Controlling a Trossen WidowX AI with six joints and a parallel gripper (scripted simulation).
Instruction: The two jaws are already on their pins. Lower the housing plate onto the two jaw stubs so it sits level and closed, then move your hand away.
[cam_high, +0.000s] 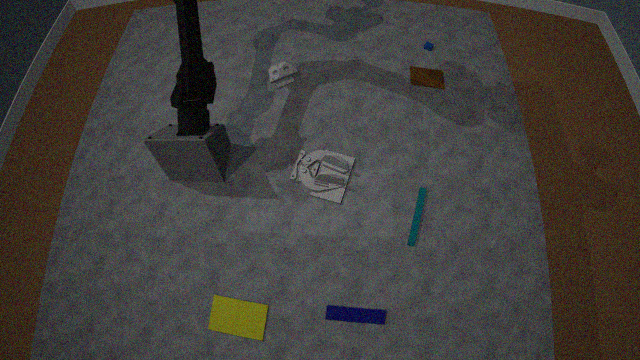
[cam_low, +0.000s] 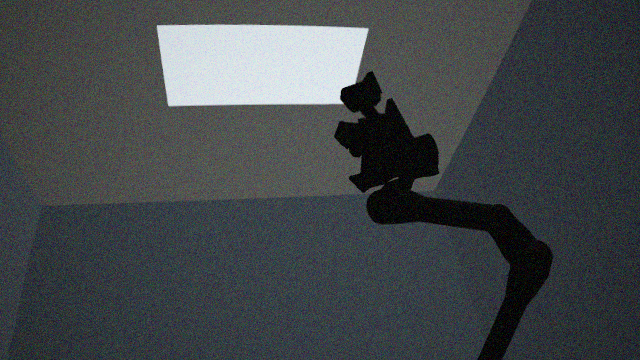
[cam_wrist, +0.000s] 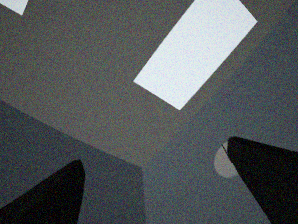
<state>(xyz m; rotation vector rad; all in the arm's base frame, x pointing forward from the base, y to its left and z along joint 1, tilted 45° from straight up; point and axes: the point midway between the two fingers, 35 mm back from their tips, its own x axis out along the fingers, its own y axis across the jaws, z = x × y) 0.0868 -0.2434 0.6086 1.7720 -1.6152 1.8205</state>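
The small white housing plate (cam_high: 281, 75) lies on the grey mat at the back, left of centre. The white base plate (cam_high: 337, 193) lies near the mat's middle, with the two jaws (cam_high: 320, 170) on it. My gripper (cam_low: 351, 116) (cam_wrist: 157, 157) is open and empty. It is raised high and points up at the ceiling, far from both parts. It is out of frame in the top view, where only the arm column (cam_high: 191, 70) shows. The wrist view shows only the two dark fingers, the ceiling and a bright light panel.
The arm's grey pedestal (cam_high: 192, 155) stands left of the base plate. On the mat lie a blue cube (cam_high: 428, 46), an orange patch (cam_high: 427, 77), a teal bar (cam_high: 416, 216), a yellow patch (cam_high: 238, 317) and a dark blue patch (cam_high: 355, 314).
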